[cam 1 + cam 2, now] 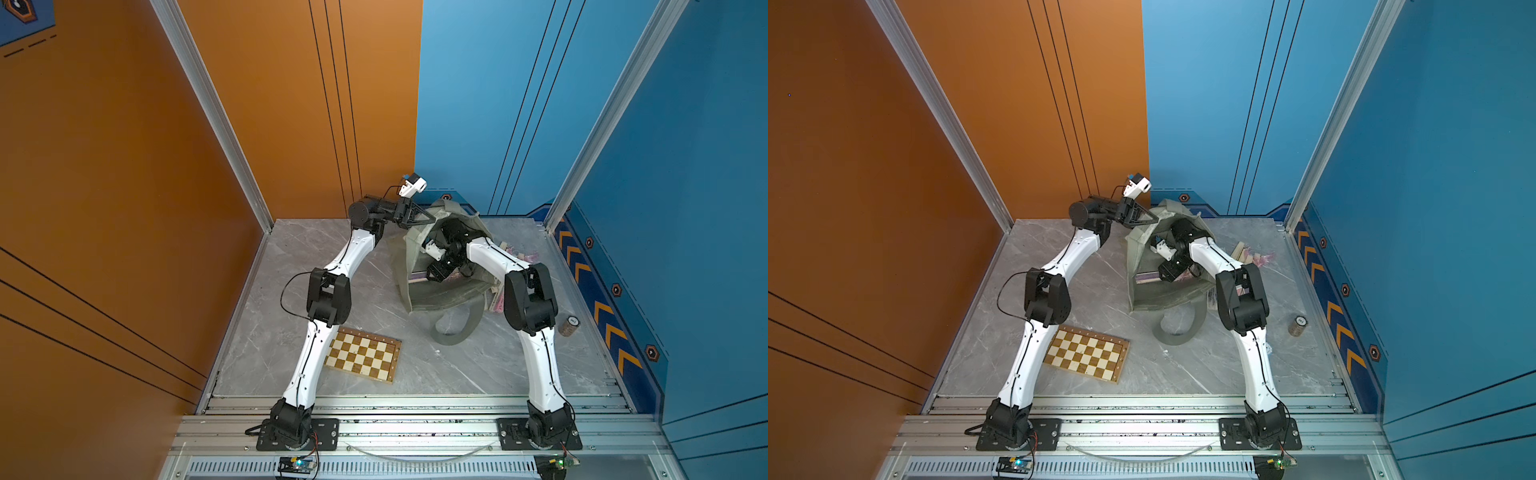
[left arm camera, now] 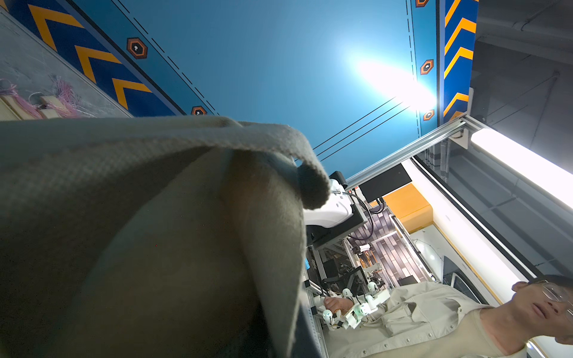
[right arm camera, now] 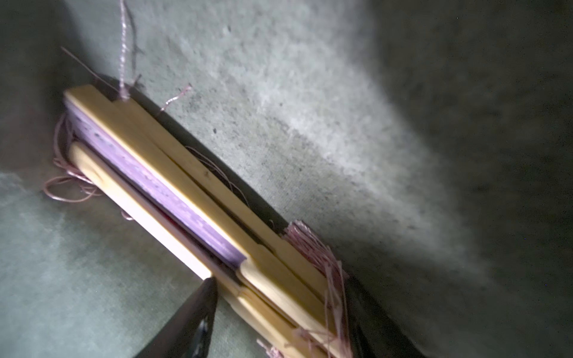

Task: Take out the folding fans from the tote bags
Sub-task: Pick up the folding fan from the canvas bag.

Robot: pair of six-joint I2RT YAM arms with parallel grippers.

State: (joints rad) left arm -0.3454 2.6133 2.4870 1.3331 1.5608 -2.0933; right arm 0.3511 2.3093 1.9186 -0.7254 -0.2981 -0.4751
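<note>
- Right pincer [image 1: 431, 274] was down inside the tote bag [image 1: 440, 301], at its floor. The wrist view showed one black finger [image 3: 198, 316] with its tip touching a pale rib. The second finger was not clearly made out, so I could not tell if the jaws were apart or clamped.
- Folding fans [image 3: 173, 192] in the bag: three counted, closed, in a tight flat stack against a fold of cloth. They were slim slats of smooth pale bamboo. One leaf was purple, one dark, and the third was hidden. Thin pink tassel threads trailed at both ends.
- Left pincer [image 1: 428, 216] was closed on the tote's far rim. The cloth was lifted there and the mouth gaped toward the robot.
- Tote: one. Olive-grey, coarse woven fabric, soft and crumpled. One strap loop [image 1: 455, 330] lay curled on the table on the near side.
- Loose fans [image 1: 513, 251] lay on the table just beside the tote's right side, partly behind the right arm. More showed by the elbow. The total could not be counted; the left wrist view gave two pale rib ends with pink fringe.
- Chessboard [image 1: 361, 353]: one, a flat rectangle with brown and cream squares and a wooden border, near the left arm.
- Small cylinder [image 1: 568, 325]: one, brown with a pale round top, upright, well apart at the right edge.
- Table [image 1: 291, 270]: grey marble-veined slab.
</note>
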